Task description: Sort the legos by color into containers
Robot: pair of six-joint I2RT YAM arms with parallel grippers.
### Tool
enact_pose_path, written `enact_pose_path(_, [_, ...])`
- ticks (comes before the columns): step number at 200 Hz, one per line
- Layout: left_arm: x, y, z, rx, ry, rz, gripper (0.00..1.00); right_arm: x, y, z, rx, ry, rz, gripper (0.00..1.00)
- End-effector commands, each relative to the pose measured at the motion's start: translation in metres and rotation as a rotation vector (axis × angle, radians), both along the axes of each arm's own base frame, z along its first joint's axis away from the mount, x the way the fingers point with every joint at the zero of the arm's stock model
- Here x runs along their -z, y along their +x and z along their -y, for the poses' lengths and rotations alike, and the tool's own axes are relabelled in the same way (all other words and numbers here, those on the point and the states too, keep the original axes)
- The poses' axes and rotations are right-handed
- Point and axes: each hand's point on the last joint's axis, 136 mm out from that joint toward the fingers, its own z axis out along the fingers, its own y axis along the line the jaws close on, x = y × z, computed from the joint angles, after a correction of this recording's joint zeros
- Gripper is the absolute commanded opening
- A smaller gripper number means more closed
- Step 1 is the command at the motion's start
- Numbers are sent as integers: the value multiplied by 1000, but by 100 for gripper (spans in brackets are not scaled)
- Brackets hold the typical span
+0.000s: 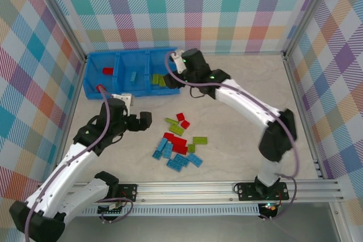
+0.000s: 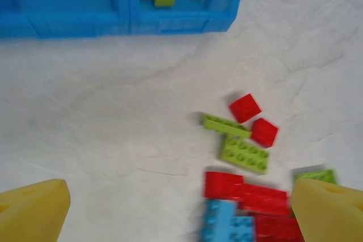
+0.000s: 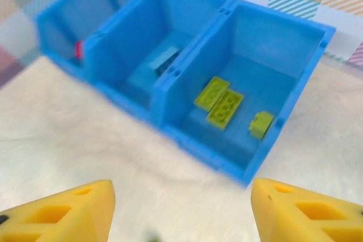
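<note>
By the right bin (image 3: 295, 55), your right gripper (image 3: 181, 211) stands open and empty; three green legos (image 3: 220, 101) lie in that bin. Your left gripper (image 2: 180, 211) is wide open near the loose pile (image 2: 249, 196).

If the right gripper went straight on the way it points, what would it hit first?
Probably the containers, at the end bin holding green legos, though depth is hard to judge.
</note>
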Motion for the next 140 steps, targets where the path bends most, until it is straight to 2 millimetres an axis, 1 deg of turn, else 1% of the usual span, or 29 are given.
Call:
enact_pose_path(1, [8, 8, 20, -168, -296, -149, 98, 7, -73, 20, -136, 38, -189, 75])
enact_pose_path(5, [11, 9, 24, -176, -320, -171, 98, 5, -82, 25, -146, 50, -205, 77])
enact_pose_path(17, [25, 14, 34, -218, -390, -245, 97, 12, -112, 40, -165, 72, -273, 85])
enact_pose_path(23, [33, 16, 39, -248, -427, -279, 97, 14, -124, 47, -170, 86, -302, 90])
enact_pose_path(31, [47, 19, 42, -304, -463, -331, 95, 19, -138, 55, -168, 100, -338, 100])
enact_pose_path(40, [62, 21, 46, -345, -482, -379, 94, 24, -151, 64, -162, 115, -368, 100])
enact_pose_path(59, [79, 31, 57, -354, -473, -388, 94, 36, -168, 78, -147, 132, -398, 100])
enact_pose_path(69, [87, 35, 60, -368, -452, -390, 94, 43, -172, 83, -131, 123, -405, 100])
enact_pose_path(74, [84, 43, 65, -363, -468, -363, 94, 47, -172, 86, -120, 115, -410, 100])
enact_pose_path(81, [90, 47, 69, -368, -464, -367, 93, 50, -173, 89, -107, 105, -415, 99])
enact_pose_path(99, [105, 58, 79, -385, -467, -393, 89, 57, -172, 92, -87, 77, -434, 100])
enact_pose_path(118, [127, 67, 88, -403, -460, -442, 82, 60, -169, 92, -75, 66, -432, 100])
enact_pose_path(140, [151, 75, 93, -428, -436, -481, 70, 58, -167, 91, -72, 75, -425, 100])
